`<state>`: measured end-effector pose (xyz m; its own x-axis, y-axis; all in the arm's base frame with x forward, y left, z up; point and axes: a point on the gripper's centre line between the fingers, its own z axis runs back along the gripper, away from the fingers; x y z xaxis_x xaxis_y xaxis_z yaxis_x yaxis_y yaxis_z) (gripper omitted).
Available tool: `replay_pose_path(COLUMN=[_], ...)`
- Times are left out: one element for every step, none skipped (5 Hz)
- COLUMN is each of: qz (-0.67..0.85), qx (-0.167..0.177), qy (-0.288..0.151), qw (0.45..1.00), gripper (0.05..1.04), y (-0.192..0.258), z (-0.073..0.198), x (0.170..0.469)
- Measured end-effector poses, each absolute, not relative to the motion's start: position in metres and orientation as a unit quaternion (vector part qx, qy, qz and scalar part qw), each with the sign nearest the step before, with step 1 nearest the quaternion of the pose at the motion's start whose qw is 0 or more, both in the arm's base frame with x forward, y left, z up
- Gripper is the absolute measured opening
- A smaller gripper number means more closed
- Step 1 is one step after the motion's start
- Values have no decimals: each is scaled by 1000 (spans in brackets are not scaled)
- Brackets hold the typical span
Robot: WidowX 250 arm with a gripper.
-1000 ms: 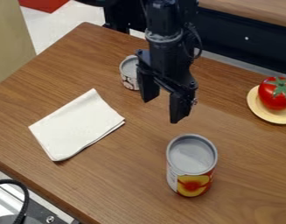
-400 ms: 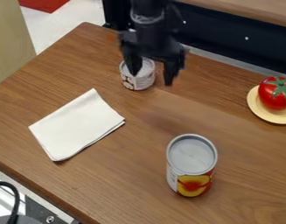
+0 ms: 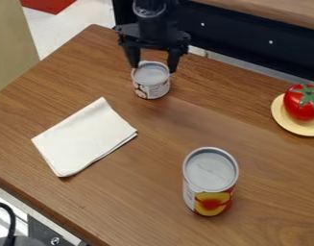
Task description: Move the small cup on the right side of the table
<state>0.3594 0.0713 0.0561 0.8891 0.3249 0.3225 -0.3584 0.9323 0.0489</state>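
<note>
- My arm (image 3: 152,25), black throughout most of its visible length, enters at the top edge, left of centre in the camera view.
- My wrist (image 3: 149,6) is at that edge, with a greyish band around it.
- My gripper (image 3: 153,68) hangs below, pointing down, its crosspiece sloping slightly toward the view's right.
- My two fingers (image 3: 131,54) are spread, tips well separated.
- The fingertip on the view's right sits slightly lower in the view.

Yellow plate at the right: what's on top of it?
A red tomato with a green top sits on the plate; the surface directly beneath it is covered, can't be seen.
</note>
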Motion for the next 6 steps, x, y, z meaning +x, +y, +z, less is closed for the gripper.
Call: replay_pose_path(qz=[207, 245, 265, 279, 295, 303], qx=[57, 77, 79, 87, 58, 43], qy=[-184, -197, -205, -202, -198, -192], qw=[959, 946, 939, 935, 933, 932], gripper=[997, 997, 997, 997, 997, 997], y=[88, 103, 114, 122, 134, 145], z=[56, 54, 53, 47, 45, 41], x=[374, 386, 399, 404, 411, 411])
